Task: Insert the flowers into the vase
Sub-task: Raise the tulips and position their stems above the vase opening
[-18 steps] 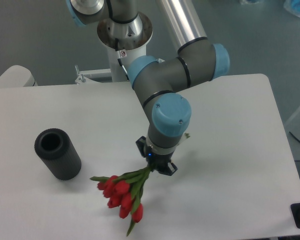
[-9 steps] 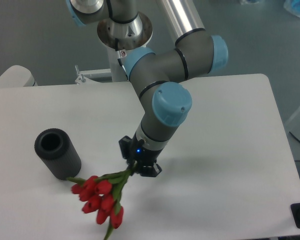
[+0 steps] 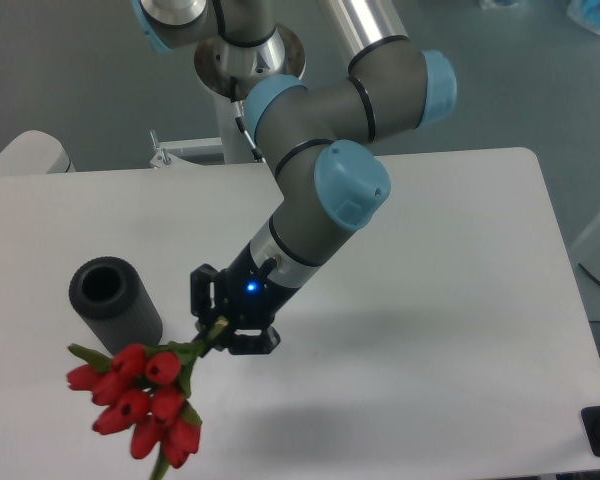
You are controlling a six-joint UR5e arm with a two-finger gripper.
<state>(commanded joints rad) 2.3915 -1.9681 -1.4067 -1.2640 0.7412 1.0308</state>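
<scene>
Lower left of frame: gripper (image 3: 223,326) clamped on stem ends of the flowers (image 3: 140,404), buds hanging toward the camera. Vase (image 3: 115,305) upright at left. Risk: stems not yet pointing down, may catch the rim.

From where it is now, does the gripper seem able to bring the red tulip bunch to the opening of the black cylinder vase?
Probably yes. The gripper holds the red tulip bunch by its stems, right of the matte black cylinder vase. Its round opening faces up, uncovered, with nothing between.
</scene>
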